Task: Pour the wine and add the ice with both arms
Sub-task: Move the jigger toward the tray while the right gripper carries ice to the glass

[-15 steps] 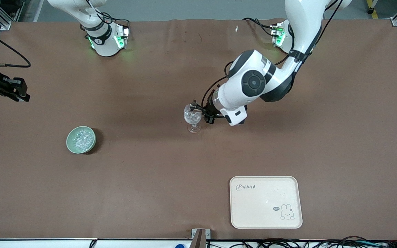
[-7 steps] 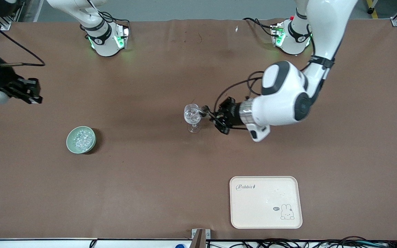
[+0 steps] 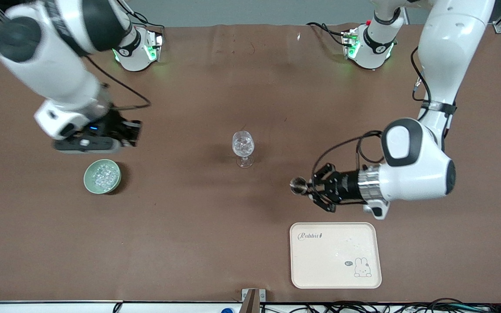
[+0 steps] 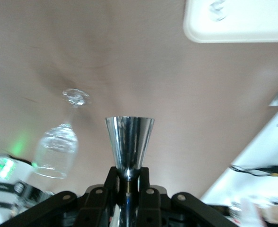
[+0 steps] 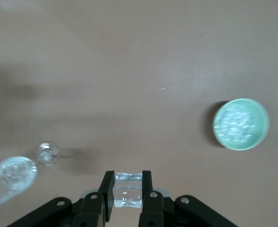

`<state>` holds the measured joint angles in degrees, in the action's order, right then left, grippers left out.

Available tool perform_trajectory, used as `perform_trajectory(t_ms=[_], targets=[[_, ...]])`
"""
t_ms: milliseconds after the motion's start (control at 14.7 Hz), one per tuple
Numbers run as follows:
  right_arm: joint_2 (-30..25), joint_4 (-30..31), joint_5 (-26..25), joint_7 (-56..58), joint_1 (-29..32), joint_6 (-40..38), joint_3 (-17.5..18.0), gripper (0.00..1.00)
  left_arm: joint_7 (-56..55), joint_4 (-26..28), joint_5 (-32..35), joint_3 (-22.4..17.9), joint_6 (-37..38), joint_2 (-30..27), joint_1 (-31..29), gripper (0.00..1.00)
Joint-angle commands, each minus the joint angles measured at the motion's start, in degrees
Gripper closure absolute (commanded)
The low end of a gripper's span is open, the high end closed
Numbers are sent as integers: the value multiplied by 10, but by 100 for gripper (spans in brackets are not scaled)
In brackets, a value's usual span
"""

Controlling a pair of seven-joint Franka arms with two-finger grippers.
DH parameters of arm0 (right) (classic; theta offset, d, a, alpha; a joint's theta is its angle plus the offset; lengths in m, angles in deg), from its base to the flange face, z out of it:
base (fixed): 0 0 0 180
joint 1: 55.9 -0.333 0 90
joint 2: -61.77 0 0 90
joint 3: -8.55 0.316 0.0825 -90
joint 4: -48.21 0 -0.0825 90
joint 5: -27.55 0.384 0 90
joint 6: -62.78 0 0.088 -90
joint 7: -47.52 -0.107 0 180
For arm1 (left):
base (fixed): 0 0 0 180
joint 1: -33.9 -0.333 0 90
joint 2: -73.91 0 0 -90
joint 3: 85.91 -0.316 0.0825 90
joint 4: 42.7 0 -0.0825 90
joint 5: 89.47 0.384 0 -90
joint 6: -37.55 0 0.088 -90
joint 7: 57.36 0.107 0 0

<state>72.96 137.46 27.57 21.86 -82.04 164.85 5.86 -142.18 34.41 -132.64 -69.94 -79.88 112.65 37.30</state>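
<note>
The right gripper (image 5: 128, 182) is closed narrowly on one clear ice cube (image 5: 128, 195), pinched by its flat sides, over bare table (image 3: 189, 243) just above the green bowl (image 3: 86, 178) in the front frame. More ice (image 3: 102, 176) fills that bowl, which sits in the middle band of the frame toward the right arm's end. The cube looks light, hard and slick, so it could squirt out of the pads; a grip square across two flat faces, as it has now, seems the safest.

The wine glass (image 3: 243, 148) stands upright at the centre of the frame with glinting lumps already in its bowl. It is thin, fragile and top-heavy on its stem, so a cube is best released low over the rim, without touching it.

The left gripper (image 4: 129, 182) is clamped on the narrow waist of a shiny metal cup (image 4: 129, 137), held on its side over the table just above the cream tray (image 3: 335, 278) in the lower part of the frame. The cup is stiff, smooth and likely to slip
</note>
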Motion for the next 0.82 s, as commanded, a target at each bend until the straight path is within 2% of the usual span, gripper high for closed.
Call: perform_trajectory(t_ms=[0,204,408,748], targets=[[53,-43,10,-79,-55,6,-6,100,45,-24,-54,5,-2,30,-37,100],[87,-45,54,-118,-100,44,-7,99,104,-24,-89,4,-9,56,-69,100],[118,-46,58,-160,-139,90,-7,99,178,-24,-136,3,-10,90,-91,100],[150,-46,55,-168,-192,113,-7,97,251,-25,-192,-1,-20,137,-103,100]])
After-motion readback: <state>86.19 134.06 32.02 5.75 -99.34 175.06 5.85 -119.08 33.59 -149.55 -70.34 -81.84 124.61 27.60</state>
